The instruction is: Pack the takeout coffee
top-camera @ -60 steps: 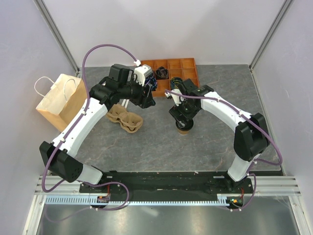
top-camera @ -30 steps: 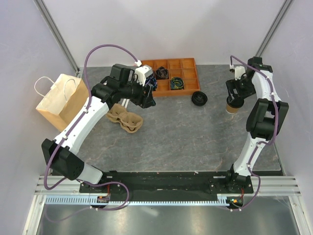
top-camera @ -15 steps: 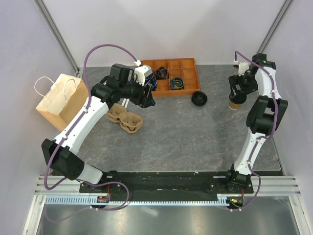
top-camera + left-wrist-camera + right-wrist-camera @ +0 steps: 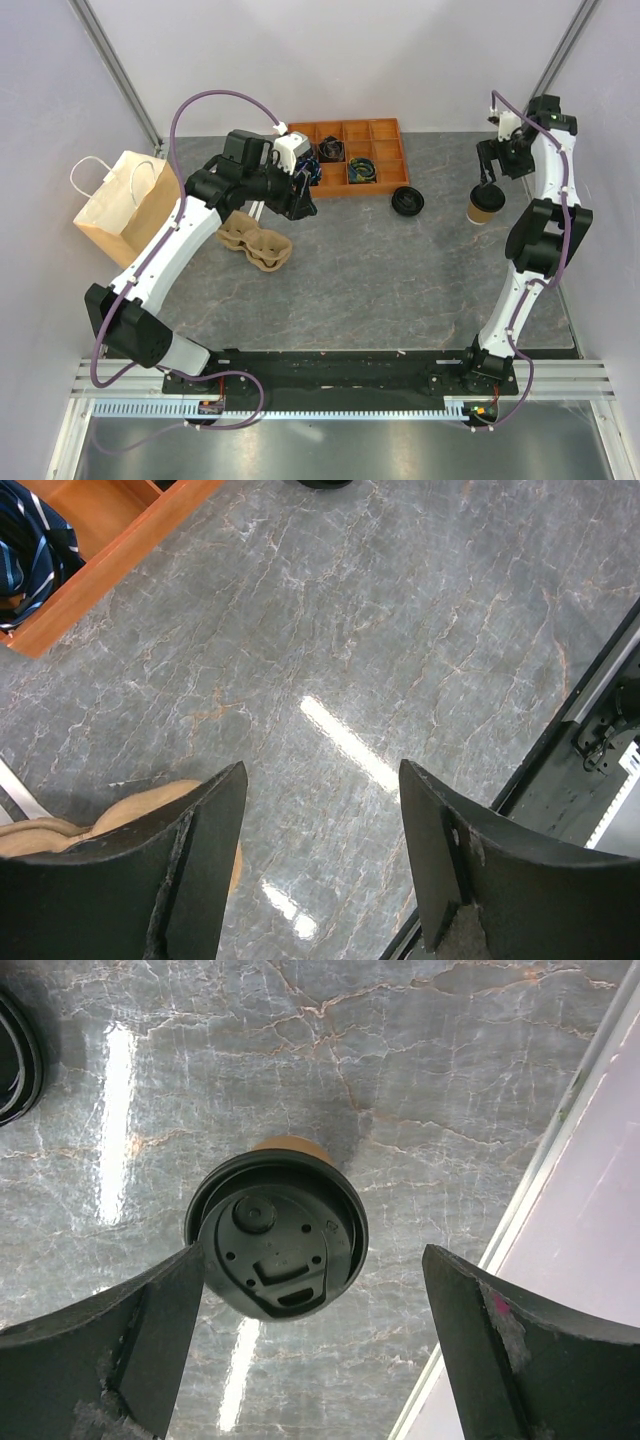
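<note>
Right gripper (image 4: 310,1260) hangs, jaws spread wide, over the takeout coffee (image 4: 277,1250) standing upright well right of the orange tray (image 4: 385,130); light, crushable paper with a possibly loose lid, it likely wants a gentle squeeze on the wall below the rim.

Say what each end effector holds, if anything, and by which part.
Nothing is held. The right end effector is open above the takeout coffee, not touching; the left end effector is open too.
</note>
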Controlling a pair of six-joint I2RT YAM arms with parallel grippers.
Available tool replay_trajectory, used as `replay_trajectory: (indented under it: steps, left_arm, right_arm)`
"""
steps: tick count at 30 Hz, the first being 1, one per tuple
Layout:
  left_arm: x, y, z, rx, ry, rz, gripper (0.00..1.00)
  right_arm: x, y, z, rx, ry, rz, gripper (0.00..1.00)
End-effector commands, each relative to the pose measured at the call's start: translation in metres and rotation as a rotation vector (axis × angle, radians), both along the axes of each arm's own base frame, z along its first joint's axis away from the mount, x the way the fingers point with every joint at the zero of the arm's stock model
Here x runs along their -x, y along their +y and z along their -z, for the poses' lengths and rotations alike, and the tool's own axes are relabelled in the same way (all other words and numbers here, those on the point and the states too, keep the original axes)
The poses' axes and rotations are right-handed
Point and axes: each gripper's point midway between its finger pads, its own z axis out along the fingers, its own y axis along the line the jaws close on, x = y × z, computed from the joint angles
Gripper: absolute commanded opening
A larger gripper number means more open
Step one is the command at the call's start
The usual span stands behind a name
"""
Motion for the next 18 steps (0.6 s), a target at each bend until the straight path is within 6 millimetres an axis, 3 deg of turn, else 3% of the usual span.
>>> replay_trajectory:
  steps: [1, 4, 6, 7, 9, 10, 13, 15, 16, 17, 18]
  left_arm:
    - [0.002, 0.002, -0.014, 0.025, -0.044, 0.045, 0.72]
    - [0.006, 0.001, -0.015, 0.04, -0.035, 0.07, 0.73]
    - [0.006, 0.003, -0.014, 0.035, -0.029, 0.069, 0.75]
    - [0.007, 0.005, -0.014, 0.036, -0.022, 0.07, 0.77]
    - [0.007, 0.007, -0.015, 0.04, -0.022, 0.078, 0.79]
    - [0.006, 0.012, -0.016, 0.037, -0.025, 0.072, 0.8]
    - [0.007, 0.021, -0.02, 0.051, -0.027, 0.078, 0.82]
    - [0.012, 0.027, -0.02, 0.059, -0.012, 0.093, 0.83]
    - [0.014, 0.035, -0.019, 0.051, -0.006, 0.099, 0.84]
    - [0.016, 0.038, -0.019, 0.052, -0.006, 0.112, 0.84]
    - [0.018, 0.042, -0.021, 0.054, -0.006, 0.124, 0.85]
  right_arm:
    - [-0.004, 0.003, -0.055, -0.001, -0.109, 0.0, 0.98]
    - [-0.002, 0.015, -0.087, -0.02, -0.168, -0.021, 0.98]
    - [0.003, 0.027, -0.096, -0.033, -0.182, -0.04, 0.98]
    - [0.008, 0.042, -0.109, -0.042, -0.204, -0.071, 0.98]
    - [0.015, 0.061, -0.113, -0.061, -0.203, -0.103, 0.98]
    - [0.02, 0.081, -0.125, -0.082, -0.228, -0.132, 0.98]
    - [0.032, 0.126, -0.135, -0.145, -0.23, -0.199, 0.98]
    - [0.04, 0.157, -0.13, -0.175, -0.208, -0.255, 0.98]
    - [0.046, 0.169, -0.135, -0.201, -0.214, -0.264, 0.98]
    - [0.051, 0.176, -0.128, -0.221, -0.19, -0.267, 0.98]
    - [0.056, 0.201, -0.129, -0.24, -0.191, -0.32, 0.98]
